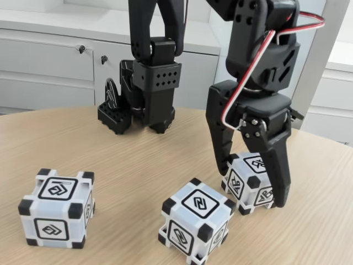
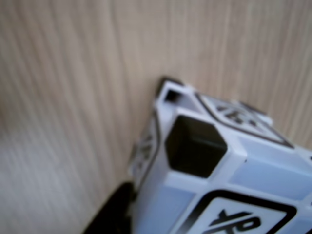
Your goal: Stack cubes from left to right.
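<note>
Three white cubes with black corners and glyph faces rest on the wooden table. The left cube and the middle cube stand free near the front. My black gripper reaches down over the right cube, its fingers open on either side of it, and the cube's base is still on the table. In the wrist view this cube is very near, seen from a corner, with a dark finger near its lower left side.
The arm's black base stands at the back of the table, behind the cubes. White cabinets line the wall beyond the table's far edge. Bare wood lies between the left and middle cubes.
</note>
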